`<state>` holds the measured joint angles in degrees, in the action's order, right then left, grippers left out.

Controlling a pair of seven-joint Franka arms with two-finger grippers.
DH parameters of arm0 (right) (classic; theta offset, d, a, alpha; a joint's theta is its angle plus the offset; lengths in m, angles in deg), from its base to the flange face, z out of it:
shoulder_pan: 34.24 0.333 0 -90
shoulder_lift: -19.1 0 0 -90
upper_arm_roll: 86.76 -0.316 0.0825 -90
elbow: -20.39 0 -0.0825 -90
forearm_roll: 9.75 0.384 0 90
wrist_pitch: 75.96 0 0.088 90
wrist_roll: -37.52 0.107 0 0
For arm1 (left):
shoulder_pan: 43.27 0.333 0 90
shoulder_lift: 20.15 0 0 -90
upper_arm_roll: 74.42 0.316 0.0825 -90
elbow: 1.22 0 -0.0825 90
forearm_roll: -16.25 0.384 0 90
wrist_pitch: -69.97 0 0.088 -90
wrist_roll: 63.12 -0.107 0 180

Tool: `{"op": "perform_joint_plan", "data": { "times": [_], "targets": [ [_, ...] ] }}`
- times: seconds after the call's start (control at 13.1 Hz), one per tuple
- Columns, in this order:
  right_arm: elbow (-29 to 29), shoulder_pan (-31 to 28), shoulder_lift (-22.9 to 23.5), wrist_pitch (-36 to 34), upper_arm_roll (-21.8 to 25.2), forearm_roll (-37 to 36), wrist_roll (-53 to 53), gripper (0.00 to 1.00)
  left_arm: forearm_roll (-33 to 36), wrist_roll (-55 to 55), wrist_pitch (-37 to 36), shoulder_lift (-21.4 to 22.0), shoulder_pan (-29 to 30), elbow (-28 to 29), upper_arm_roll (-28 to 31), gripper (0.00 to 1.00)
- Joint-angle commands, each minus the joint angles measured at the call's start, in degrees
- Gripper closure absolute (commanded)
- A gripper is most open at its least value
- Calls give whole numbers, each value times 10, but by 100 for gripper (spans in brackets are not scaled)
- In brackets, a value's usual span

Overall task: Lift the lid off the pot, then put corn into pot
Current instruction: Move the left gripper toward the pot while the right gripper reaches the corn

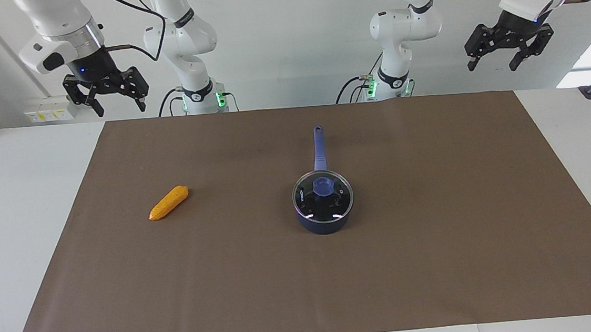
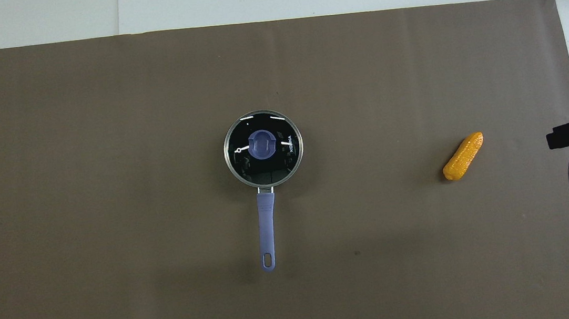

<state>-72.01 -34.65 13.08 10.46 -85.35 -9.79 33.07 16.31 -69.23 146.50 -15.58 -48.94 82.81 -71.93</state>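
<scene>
lid (image 1: 323, 191) on pot (image 1: 324, 222), corn (image 1: 168, 203) apart; both grippers raised, open

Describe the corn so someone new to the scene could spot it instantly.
A brown mat covers most of the table. The lidded pot sits near its middle; the corn lies alone toward the right arm's end, apart from the pot. It is the only orange-yellow thing there: a small bumpy cob, tapered at one end.

The glass lid (image 2: 263, 149) resting on the pot (image 1: 325, 226) carries small white brand lettering near its rim, apparently "KONKA", though the letters are too small to be sure.
</scene>
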Motion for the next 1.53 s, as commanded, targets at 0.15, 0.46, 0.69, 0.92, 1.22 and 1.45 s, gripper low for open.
{"op": "perform_joint_plan", "data": {
  "times": [0.15, 0.46, 0.69, 0.92, 1.22, 1.45],
  "targets": [
    [-34, -4, -14, 58, -3, 1, 3, 0, -3, 7, 3, 17, 3, 19, -2, 0],
    [-81, -4, -14, 106, -3, 1, 4, 0, -5, 7, 9, 18, -4, 21, -2, 0],
    [-134, 4, 7, 200, -4, 1, 12, 0, -5, 7, 13, 18, -6, 23, -7, 0],
    [-151, 5, 62, 250, -4, 1, 77, 0, -7, 7, 18, 18, -29, 29, -12, 0],
    [-191, 12, 118, 331, -5, 1, 152, 0, -7, 12, 55, 36, -79, 81, -13, 0],
    [-247, 14, 121, 345, -5, 1, 254, 0, -7, 79, 112, 42, -132, 125, -13, 0]
  ]
}}
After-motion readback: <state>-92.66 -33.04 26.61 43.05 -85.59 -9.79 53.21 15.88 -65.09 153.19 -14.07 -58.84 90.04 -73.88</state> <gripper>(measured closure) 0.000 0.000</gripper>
